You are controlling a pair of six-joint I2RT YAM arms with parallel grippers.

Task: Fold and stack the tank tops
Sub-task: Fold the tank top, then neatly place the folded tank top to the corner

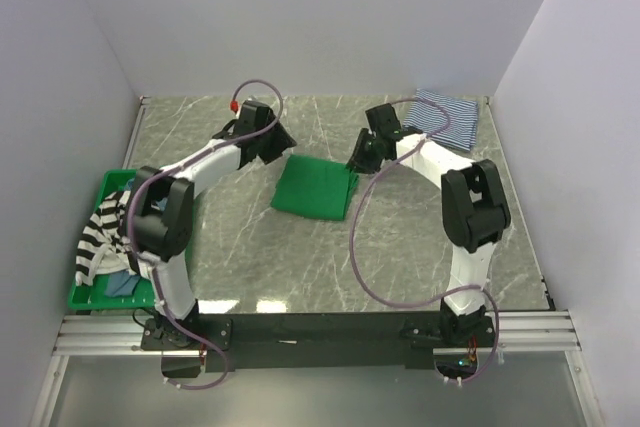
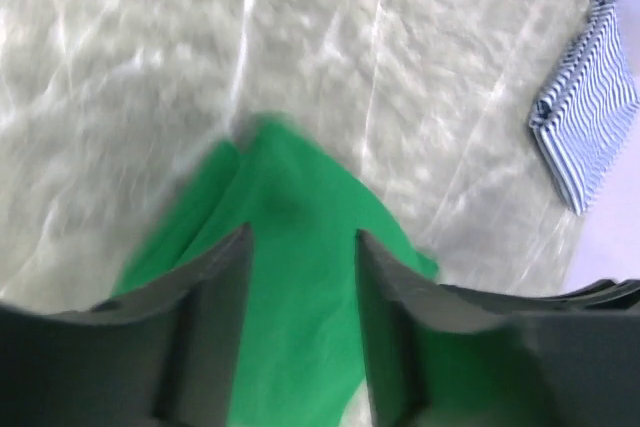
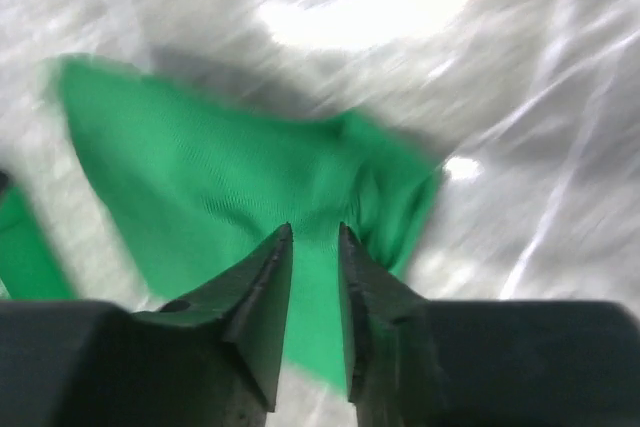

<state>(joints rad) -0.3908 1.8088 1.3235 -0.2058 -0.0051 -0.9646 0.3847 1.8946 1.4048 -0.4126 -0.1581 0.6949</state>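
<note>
Green top (image 1: 315,187) lies folded mid-table (image 1: 260,267), between the two wrists.
Left gripper (image 2: 300,247): jaws well apart, held above the table near the top's far left corner; cloth shows in the gap, nothing clamped.
Right gripper (image 3: 315,237): jaws a narrow gap apart over the top's right edge. Cloth shows around the tips; cannot tell whether it touches them.
Navy-striped top (image 1: 452,117) lies folded in the far right corner, well apart from the green one.
Bin (image 1: 95,297) at left edge holds a black-white top (image 1: 100,232) and a blue top (image 1: 122,285); the left arm crosses over part of it.
Right arm's cable (image 1: 355,247) loops above the table just beside the green top.
</note>
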